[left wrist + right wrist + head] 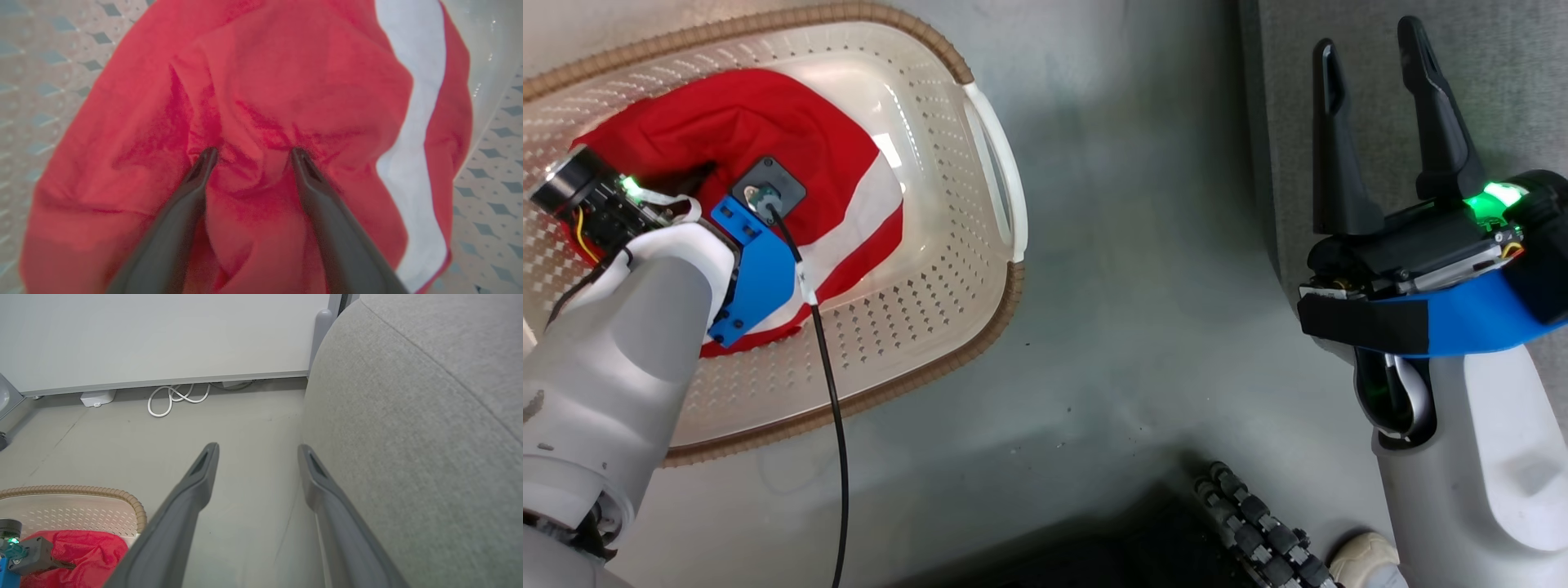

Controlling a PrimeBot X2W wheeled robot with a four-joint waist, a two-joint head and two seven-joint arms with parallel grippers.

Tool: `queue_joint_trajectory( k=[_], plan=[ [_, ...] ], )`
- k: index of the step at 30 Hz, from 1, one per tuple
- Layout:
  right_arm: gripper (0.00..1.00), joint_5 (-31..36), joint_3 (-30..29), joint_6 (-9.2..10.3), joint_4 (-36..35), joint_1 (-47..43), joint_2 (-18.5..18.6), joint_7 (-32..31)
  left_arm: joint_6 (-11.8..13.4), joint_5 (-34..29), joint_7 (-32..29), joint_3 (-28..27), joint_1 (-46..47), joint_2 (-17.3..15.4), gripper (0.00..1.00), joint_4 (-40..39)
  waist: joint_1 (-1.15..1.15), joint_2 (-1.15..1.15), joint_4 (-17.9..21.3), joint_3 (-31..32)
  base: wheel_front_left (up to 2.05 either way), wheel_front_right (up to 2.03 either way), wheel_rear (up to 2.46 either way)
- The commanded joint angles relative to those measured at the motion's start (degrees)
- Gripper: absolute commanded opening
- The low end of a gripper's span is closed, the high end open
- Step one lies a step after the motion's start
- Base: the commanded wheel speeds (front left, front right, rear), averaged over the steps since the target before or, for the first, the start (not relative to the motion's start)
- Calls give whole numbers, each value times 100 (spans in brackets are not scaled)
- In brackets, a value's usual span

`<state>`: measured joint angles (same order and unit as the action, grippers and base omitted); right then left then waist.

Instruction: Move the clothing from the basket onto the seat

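1. Soft bright red fabric clothing with a broad white stripe. It lies bunched and creased on the bottom of the basket. Whether it is one garment or two cannot be told.
2. Cream-white perforated plastic laundry basket, a rounded rectangle with a brown woven-look rim and a white side handle. It stands on the floor to the robot's left, well apart from the seat.
3. Left end effector, two long dark fingers on a pale forearm with a blue bracket. It reaches down into the basket with the jaws spread wide. The fingertips press into the red cloth, a raised fold sits between them, and nothing is clamped.
4. Right end effector, same build. The jaws are spread wide and hold nothing. It hangs over the floor just beside the front edge of the seat.
5. Large grey fabric-upholstered sofa seat with rounded edges and a visible seam, on the robot's right.
6. Smooth grey-green floor.
7. Thin black cable, running from the left wrist camera down across the basket rim.
8. Coiled white cable, on the floor at the foot of a pale wall panel.
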<state>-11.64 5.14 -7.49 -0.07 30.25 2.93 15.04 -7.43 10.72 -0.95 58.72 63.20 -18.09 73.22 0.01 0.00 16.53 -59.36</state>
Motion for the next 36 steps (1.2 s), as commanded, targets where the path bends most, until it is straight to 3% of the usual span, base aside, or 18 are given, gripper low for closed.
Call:
queue_joint_trajectory(
  k=[1,7,8,9,10,22,36],
  plan=[
    [100,34,-13,-1,-31,92,-7,22,-2,27,-16,25,124,-20,100,14,-1,0,5,-70,0,0,0],
    [100,31,-25,-1,-86,145,-7,23,7,14,-239,109,182,-56,100,49,-1,0,18,-204,0,0,0],
    [100,36,-27,-1,-87,146,-7,23,9,47,-307,100,167,-59,85,57,-1,0,16,-213,0,0,0],
    [100,41,-30,-1,-88,156,-7,23,11,36,-289,124,172,-64,39,60,-1,0,15,-219,0,0,0],
    [100,42,-29,-1,-85,167,-7,23,36,9,-255,154,186,-63,0,61,-1,0,15,-223,0,0,0],
    [100,93,-117,-1,-32,172,-8,22,44,198,104,170,159,186,0,43,-1,0,-99,47,0,0,0],
    [100,438,-352,-1,234,-58,-5,22,38,675,1413,-88,1,1028,0,-144,-1,0,-771,1265,0,0,0]
  ],
)
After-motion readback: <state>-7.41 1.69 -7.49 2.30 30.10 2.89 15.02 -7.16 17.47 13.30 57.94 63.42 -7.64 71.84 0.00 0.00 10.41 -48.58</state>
